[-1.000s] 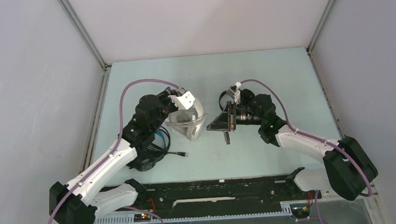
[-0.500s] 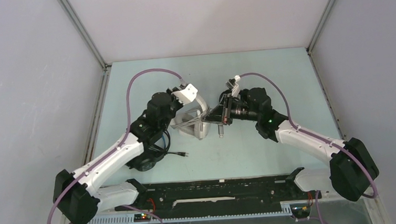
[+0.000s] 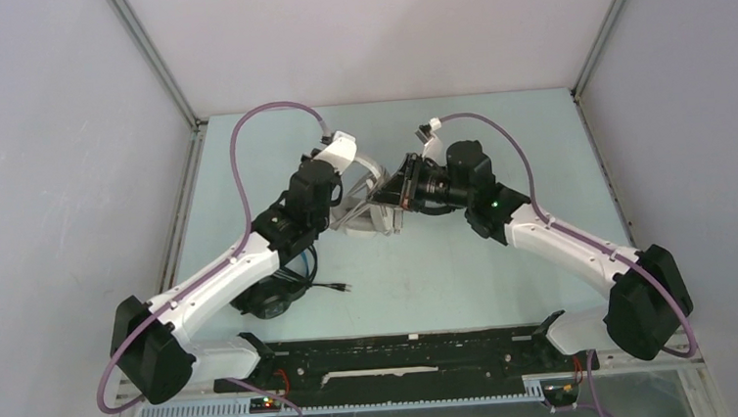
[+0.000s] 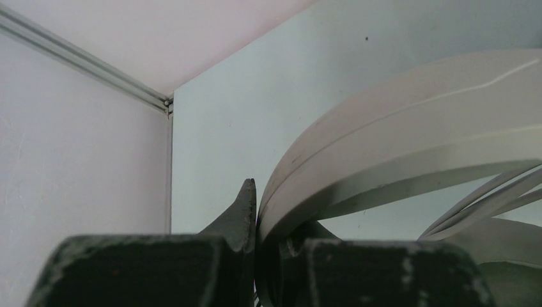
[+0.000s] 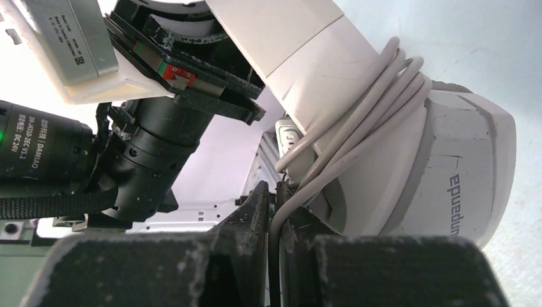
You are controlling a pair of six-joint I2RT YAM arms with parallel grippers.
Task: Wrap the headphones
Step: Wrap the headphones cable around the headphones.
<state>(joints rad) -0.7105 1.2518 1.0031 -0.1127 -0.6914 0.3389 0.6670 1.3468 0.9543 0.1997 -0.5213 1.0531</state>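
— What can't be seen from above?
— The left arm (image 3: pixel 232 272) and right arm (image 3: pixel 564 244) cover parts of the white headphones (image 3: pixel 358 219). The left arm also hides part of the black headphones (image 3: pixel 273 296).
— And close up?
— The headband (image 4: pixel 409 128) runs off the right edge. The grey cable (image 5: pixel 275 256) leaves the bottom edge between the fingers of the right gripper (image 5: pixel 271 192).

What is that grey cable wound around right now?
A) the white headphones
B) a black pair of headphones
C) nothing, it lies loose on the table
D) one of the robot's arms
A: the right wrist view shows the grey cable looped several times round the white headphones, just above the earcup.
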